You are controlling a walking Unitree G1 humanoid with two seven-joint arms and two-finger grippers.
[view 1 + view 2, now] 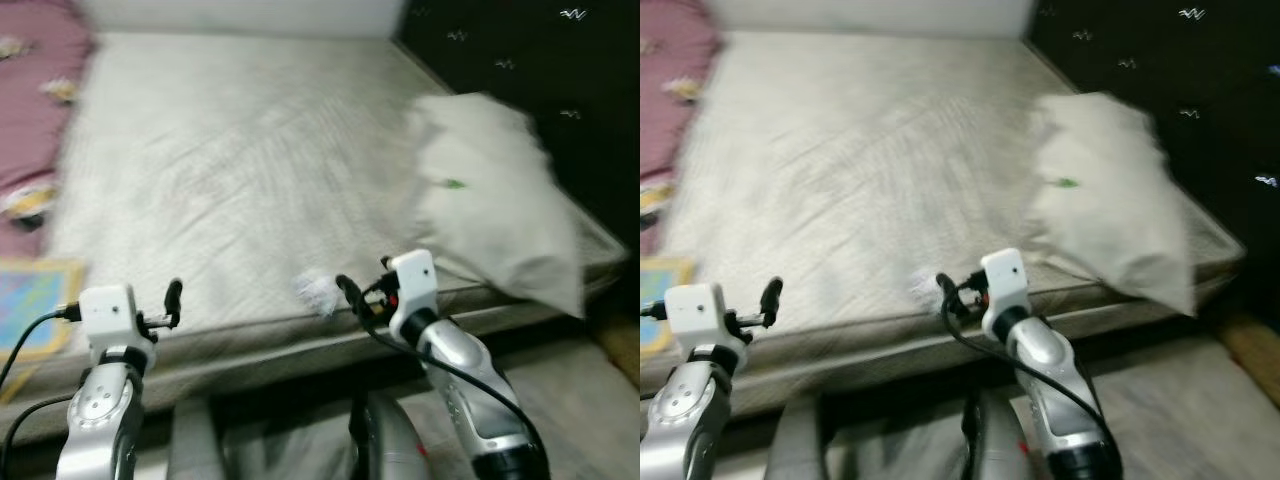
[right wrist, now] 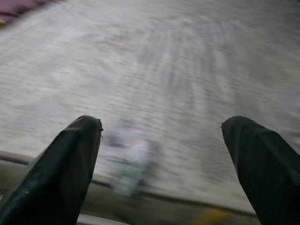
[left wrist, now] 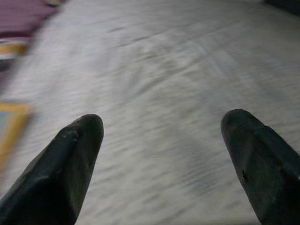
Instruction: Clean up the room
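A small crumpled white scrap (image 1: 318,291) lies on the grey bed (image 1: 240,160) close to its front edge; it looks like paper, blurred (image 2: 129,159). My right gripper (image 1: 347,290) hovers just right of the scrap at the bed's edge, open with nothing between its fingers (image 2: 70,164). My left gripper (image 1: 173,298) is raised at the bed's front left edge, open and empty, its fingers (image 3: 65,164) spread over bare sheet. A white pillow (image 1: 495,195) rests on the bed's right side. All views are motion-blurred.
A purple blanket (image 1: 35,90) with a printed pattern on it lies along the bed's left. A colourful flat item with a yellow border (image 1: 35,300) sits at the front left corner. A dark wall or headboard (image 1: 560,60) runs along the right. Grey floor lies below the bed.
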